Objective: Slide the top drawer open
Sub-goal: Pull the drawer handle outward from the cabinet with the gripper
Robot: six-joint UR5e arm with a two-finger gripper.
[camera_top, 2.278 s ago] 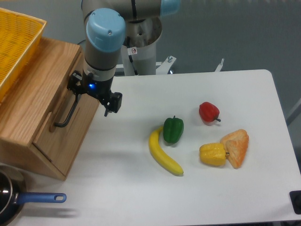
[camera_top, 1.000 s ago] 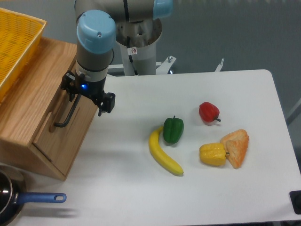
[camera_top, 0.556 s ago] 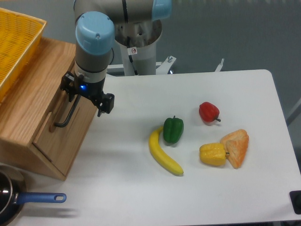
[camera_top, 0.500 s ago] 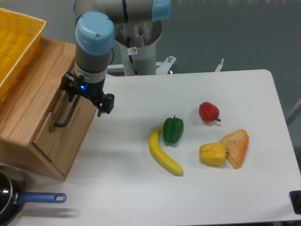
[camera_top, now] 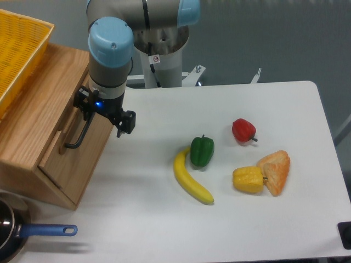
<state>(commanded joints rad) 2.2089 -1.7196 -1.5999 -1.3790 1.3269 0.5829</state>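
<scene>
The gripper (camera_top: 89, 116) sits at the upper end of the black handle (camera_top: 78, 135) of the top drawer (camera_top: 82, 143); it is not clamping the bar. The drawer lies left of the banana (camera_top: 191, 178), in the wooden cabinet (camera_top: 33, 126) on the table (camera_top: 219, 230).

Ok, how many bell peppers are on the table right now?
3: a green pepper touching the banana, a red pepper farther right, a yellow pepper against the orange pastry-like item. None looks hidden.
</scene>
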